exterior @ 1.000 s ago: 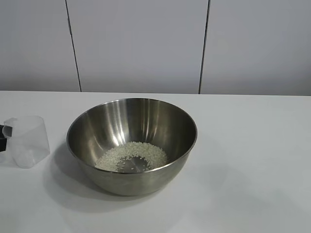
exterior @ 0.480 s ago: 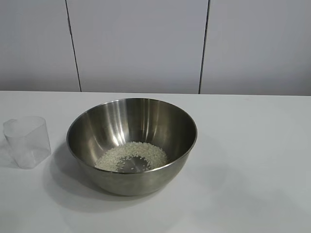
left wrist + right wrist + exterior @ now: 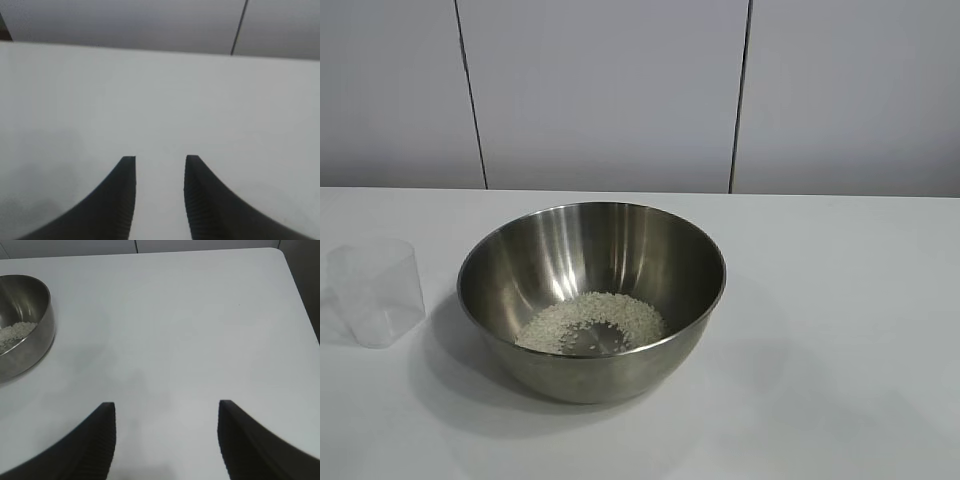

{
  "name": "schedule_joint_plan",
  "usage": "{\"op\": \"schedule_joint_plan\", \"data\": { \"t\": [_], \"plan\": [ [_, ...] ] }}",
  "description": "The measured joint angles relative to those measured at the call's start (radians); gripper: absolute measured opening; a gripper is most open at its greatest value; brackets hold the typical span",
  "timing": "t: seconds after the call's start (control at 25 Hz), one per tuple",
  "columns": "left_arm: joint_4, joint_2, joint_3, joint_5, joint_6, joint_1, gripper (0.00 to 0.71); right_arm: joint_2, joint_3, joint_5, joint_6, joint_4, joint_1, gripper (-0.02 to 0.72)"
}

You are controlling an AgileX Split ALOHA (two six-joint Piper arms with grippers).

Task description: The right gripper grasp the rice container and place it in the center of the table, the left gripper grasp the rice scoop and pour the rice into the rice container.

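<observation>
Spanning your view, the table point(image 3: 840, 300) carries the rice container point(image 3: 591, 297) at its center, rice point(image 3: 590, 322) pooled inside, and the empty rice scoop point(image 3: 376, 291) standing just beside it. Your right gripper point(image 3: 165, 412) and left gripper point(image 3: 160, 165) both hover spread over bare tabletop, clear of everything.

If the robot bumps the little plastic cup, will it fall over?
Probably it would slide or tip easily. The cup looks thin, clear and empty, so likely very light. It is taller than wide and narrows toward its base, so a push near the rim might topple it. It stands free on the smooth table, beside the bowl, with no gripper holding it.
</observation>
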Motion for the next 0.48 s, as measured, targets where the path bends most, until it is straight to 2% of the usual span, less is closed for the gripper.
{"op": "schedule_joint_plan", "data": {
  "t": [0.08, 0.2, 0.36, 0.48],
  "plan": [
    [0.050, -0.121, -0.021, 0.032, -0.073, -0.001, 0.244, 0.000, 0.000, 0.000, 0.000, 0.000, 0.000, 0.408],
    [0.134, -0.304, -0.038, 0.155, -0.178, -0.028, 0.244, 0.000, 0.000, 0.000, 0.000, 0.000, 0.000, 0.408],
    [0.163, -0.547, -0.041, 0.336, -0.239, -0.104, 0.244, 0.000, 0.000, 0.000, 0.000, 0.000, 0.000, 0.408],
    [0.153, -0.714, -0.041, 0.494, -0.258, -0.194, 0.244, 0.000, 0.000, 0.000, 0.000, 0.000, 0.000, 0.408]
  ]
}}
